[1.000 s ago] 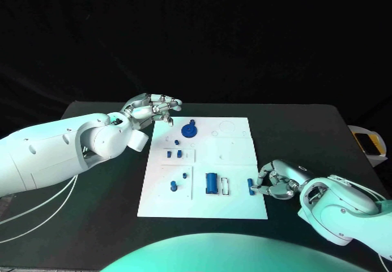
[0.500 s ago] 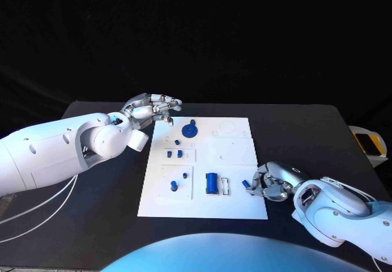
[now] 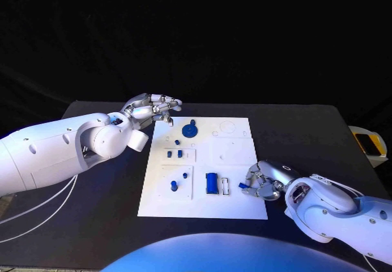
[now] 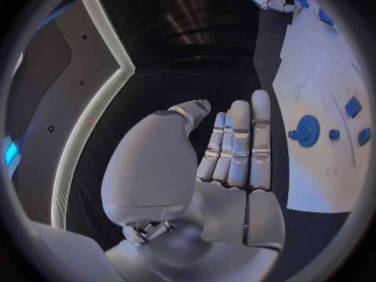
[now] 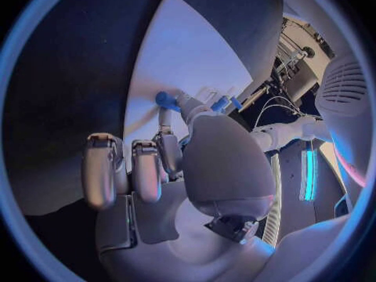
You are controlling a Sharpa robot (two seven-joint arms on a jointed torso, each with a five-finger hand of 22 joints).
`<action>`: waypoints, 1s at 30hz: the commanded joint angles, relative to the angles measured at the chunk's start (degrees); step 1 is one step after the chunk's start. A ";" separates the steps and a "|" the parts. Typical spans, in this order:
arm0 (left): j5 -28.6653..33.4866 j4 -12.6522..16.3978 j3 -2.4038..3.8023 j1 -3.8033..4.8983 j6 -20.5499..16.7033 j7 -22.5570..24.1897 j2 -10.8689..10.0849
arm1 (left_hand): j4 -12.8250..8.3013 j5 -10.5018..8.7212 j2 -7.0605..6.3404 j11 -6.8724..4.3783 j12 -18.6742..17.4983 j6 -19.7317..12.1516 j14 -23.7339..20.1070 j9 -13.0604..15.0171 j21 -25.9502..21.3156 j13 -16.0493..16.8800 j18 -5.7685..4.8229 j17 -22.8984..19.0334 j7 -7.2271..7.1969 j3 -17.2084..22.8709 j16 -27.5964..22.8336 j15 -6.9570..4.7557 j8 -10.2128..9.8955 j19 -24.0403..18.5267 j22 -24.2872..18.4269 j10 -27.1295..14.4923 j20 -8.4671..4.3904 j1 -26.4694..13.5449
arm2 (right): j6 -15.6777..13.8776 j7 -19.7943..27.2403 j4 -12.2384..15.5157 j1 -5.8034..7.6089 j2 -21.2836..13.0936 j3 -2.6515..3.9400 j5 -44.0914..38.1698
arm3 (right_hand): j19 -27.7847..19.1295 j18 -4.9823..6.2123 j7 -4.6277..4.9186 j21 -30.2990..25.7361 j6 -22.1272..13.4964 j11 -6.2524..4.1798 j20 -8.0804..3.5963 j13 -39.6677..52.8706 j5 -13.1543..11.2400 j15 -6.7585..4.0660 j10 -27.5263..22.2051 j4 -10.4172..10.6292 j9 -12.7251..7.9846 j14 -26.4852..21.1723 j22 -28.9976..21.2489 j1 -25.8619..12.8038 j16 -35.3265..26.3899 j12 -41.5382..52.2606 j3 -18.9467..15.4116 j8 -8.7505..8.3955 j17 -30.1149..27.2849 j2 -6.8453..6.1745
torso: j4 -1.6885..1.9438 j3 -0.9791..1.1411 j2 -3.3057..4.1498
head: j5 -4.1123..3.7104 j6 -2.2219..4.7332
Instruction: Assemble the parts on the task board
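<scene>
**Board at table centre, one hand at each end**

The task board (image 3: 233, 153) lies in the middle of the table (image 3: 310, 130), its long sides running from the near edge toward the far edge. The left hand (image 3: 153, 107) hangs just off the board's far left corner. The right hand (image 3: 263, 182) sits over the board's right edge near the near corner, pinching a small part (image 3: 243, 185). A round part (image 3: 190, 131) rests near the board's far edge; a long part (image 3: 212, 182) lies toward the near edge, left of the right hand.

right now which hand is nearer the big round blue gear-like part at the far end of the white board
Left. The left hand hovers just off the board's far left corner, close beside the round blue gear-like part. The right hand is at the board's near right edge, pinching a small blue piece.
</scene>
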 commanded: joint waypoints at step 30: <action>0.17 0.20 0.03 0.06 1.02 -0.05 0.19 | 0.41 -0.07 0.73 -0.03 0.07 -0.20 -0.29 0.07 -0.24 -0.08 0.37 -0.07 -0.06 0.04 -0.14 -0.03 -0.30 0.36 -0.13 -0.30 0.14 0.20 | -6.46 1.14 3.11 1.40 0.05 -0.40 6.87 | 3.32 -1.15 -0.78 2.08 0.49 -1.04 -0.68 1.59 4.88 -0.83 1.77 -5.72 3.31 4.73 13.07 -6.47 0.15 0.44 19.89 1.49 8.82 1.94 | -0.01 -0.05 -0.02 | -0.46 0.00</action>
